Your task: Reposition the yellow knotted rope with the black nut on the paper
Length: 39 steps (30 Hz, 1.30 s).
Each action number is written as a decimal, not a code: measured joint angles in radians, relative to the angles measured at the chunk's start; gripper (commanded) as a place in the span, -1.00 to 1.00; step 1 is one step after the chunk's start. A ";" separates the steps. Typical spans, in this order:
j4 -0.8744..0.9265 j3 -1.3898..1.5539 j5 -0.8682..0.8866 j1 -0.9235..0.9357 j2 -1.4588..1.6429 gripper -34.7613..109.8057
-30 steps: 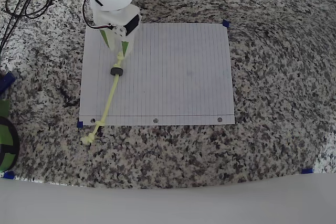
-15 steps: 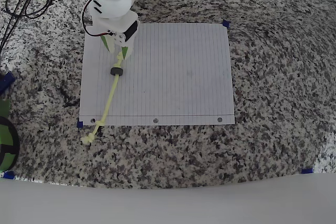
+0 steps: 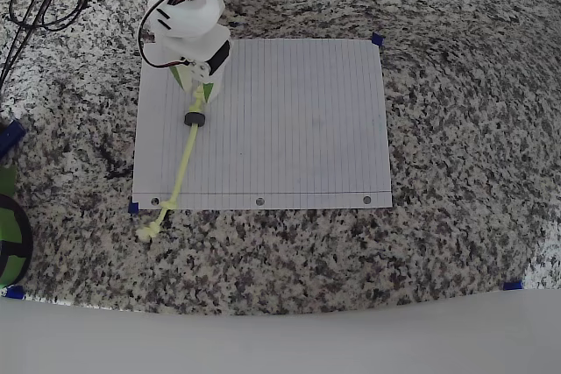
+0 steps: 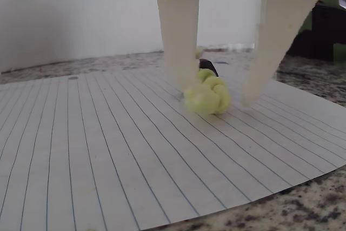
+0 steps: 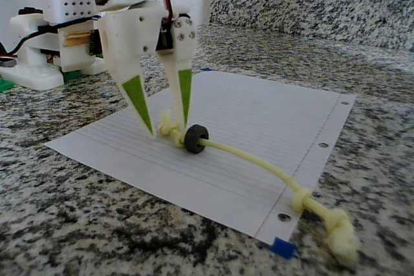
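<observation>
The yellow knotted rope [image 3: 183,160] lies slanted along the left side of the paper [image 3: 298,120], its lower knotted end off the sheet on the granite. The black nut [image 3: 194,120] is threaded on it just below the upper knot [image 4: 207,94]. My gripper [image 3: 200,92] stands open with one white, green-tipped finger on each side of that upper knot, tips at the paper. In the fixed view the gripper [image 5: 165,128] straddles the knot, with the nut [image 5: 193,139] just in front and the rope [image 5: 252,158] trailing toward the punched edge of the paper [image 5: 259,114].
Black cables [image 3: 35,2] loop at the top left of the granite counter. A green and black object [image 3: 9,234] sits at the left edge. Blue tape marks [image 3: 378,39] dot the counter. The arm's base [image 5: 39,56] stands behind the paper, and a backsplash [image 5: 310,8] rises beyond.
My gripper has shifted slightly forward over the upper knot. The rope and nut lie where they were.
</observation>
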 measured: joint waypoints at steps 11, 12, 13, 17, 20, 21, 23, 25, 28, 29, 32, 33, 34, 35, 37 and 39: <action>-0.002 0.000 -0.017 -0.002 -0.003 -0.52; 0.003 0.000 -0.026 -0.002 0.002 -0.52; 0.011 0.000 -0.044 -0.002 0.014 -0.52; 0.012 0.000 -0.193 0.000 0.103 -0.52; 0.012 0.000 -0.273 0.003 0.189 -0.52; 0.012 0.000 -0.282 0.002 0.218 -0.52; 0.012 0.000 -0.295 -0.009 0.278 -0.52; 0.012 0.000 -0.364 -0.029 0.337 -0.52; 0.026 0.000 -0.584 -0.035 0.430 -0.52; 0.031 0.000 -0.676 -0.035 0.462 -0.52; 0.055 0.000 -0.927 -0.035 0.551 -0.52; 0.067 0.000 -0.980 -0.035 0.580 -0.52; 0.075 0.002 -1.032 -0.035 0.607 -0.52; 0.077 0.002 -1.089 -0.032 0.634 -0.52; 0.078 0.021 -1.206 -0.006 0.680 -0.52; 0.075 0.060 -1.279 0.015 0.719 -0.52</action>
